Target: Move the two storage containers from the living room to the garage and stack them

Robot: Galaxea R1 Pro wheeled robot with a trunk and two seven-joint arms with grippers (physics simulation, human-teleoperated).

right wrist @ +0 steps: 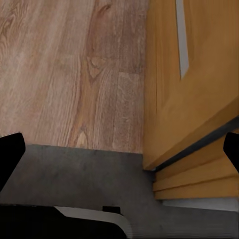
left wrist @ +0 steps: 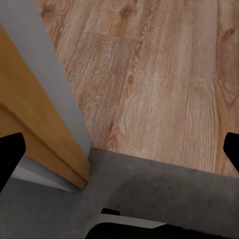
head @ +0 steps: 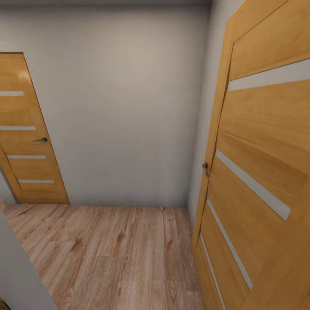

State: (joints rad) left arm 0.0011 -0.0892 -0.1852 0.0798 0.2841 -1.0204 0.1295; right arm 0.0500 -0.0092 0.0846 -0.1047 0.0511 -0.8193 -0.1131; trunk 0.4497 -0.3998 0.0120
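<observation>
A pale grey wall (head: 125, 103) closes off the far end of a small hallway in the head view; below it runs a light wood plank floor (head: 112, 254), its boards leading toward the wall. A large honey-coloured wooden door (head: 262, 172) with pale inset strips stands open close by on the right, a small dark handle (head: 206, 168) on its edge; a second door (head: 28, 142) of the same make sits shut at the left end of the far wall, with a dark lever handle (head: 41, 140).

In the left wrist view the plank floor meets a dark grey concrete floor (left wrist: 164, 194) at a straight threshold, and a grey wall corner (left wrist: 55, 84) with wooden door trim (left wrist: 35, 129) stands beside it; the left claw (left wrist: 119, 152) is open, its black fingertips (left wrist: 10, 154) wide apart at the picture's edges. In the right wrist view the same threshold appears beside the bottom edge of the open door (right wrist: 194, 99); the right claw (right wrist: 119, 152) is likewise spread wide and holds nothing.

The two bins cannot be seen from here.
</observation>
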